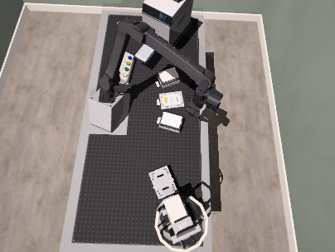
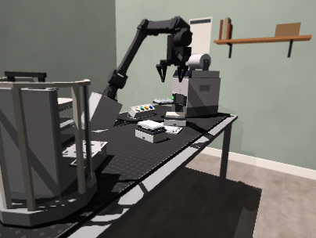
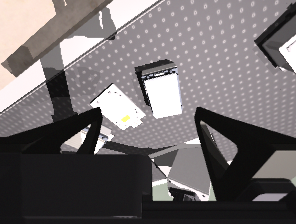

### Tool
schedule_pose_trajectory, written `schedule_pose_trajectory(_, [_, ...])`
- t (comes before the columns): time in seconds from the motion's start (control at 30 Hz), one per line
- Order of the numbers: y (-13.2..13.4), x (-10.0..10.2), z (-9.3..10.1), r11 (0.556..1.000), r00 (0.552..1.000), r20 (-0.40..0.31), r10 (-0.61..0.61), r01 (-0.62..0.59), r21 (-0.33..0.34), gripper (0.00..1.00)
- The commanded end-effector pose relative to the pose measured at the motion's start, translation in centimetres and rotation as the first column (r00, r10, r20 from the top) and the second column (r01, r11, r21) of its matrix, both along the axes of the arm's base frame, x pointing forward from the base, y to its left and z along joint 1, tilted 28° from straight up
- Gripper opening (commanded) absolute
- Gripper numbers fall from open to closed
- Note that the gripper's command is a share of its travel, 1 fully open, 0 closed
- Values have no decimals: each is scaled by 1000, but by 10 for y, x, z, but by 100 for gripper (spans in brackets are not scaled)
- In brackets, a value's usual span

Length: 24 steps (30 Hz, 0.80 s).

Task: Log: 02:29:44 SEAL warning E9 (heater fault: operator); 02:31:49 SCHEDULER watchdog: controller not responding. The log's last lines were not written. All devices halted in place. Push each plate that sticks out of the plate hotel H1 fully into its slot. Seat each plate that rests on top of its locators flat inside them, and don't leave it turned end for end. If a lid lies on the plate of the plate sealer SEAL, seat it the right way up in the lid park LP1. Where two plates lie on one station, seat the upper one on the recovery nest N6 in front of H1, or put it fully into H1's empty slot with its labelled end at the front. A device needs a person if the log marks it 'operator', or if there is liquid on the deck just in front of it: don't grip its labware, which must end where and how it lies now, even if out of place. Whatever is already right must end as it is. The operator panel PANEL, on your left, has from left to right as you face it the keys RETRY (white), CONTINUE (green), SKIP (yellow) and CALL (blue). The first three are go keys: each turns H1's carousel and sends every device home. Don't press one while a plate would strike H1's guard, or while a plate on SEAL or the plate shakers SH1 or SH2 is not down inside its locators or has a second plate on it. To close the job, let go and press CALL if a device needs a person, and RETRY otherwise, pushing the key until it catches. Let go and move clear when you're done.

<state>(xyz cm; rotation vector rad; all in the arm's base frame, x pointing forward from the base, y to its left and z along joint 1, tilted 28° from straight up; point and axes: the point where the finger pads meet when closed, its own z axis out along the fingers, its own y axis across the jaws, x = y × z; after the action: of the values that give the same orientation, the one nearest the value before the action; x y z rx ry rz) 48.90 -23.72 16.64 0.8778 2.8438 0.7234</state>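
My gripper (image 1: 202,111) (image 2: 170,74) (image 3: 148,112) is open and empty. It hangs high over the right side of the deck, beside a row of three stations. The far station (image 1: 167,78) carries a plate. The middle station (image 1: 171,99) (image 3: 120,107) has a white top with a yellow patch. The near station (image 1: 171,121) (image 2: 150,129) (image 3: 162,90) carries a white plate. The sealer SEAL (image 1: 166,16) (image 2: 199,93) stands at the far end. The hotel H1 (image 1: 157,225) (image 2: 39,149) stands at the near end with a white plate (image 1: 177,209) in it. The nest N6 (image 1: 162,181) (image 3: 282,42) lies in front of H1.
The panel PANEL (image 1: 128,66) (image 2: 142,111) with coloured keys sits on the left near the arm's base block (image 1: 105,113). A flat grey tray (image 1: 145,53) lies between the panel and the sealer. The deck's right edge (image 1: 203,137) runs below the gripper.
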Motion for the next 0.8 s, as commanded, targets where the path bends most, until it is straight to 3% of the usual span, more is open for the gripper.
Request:
schedule_pose_trajectory(0.0, [-30,5,6,1000,1000,26,-10,10,-19,100])
schedule_pose_trajectory(0.77, [-93,-10,-27,1000,1000,24,-10,10,-22,100])
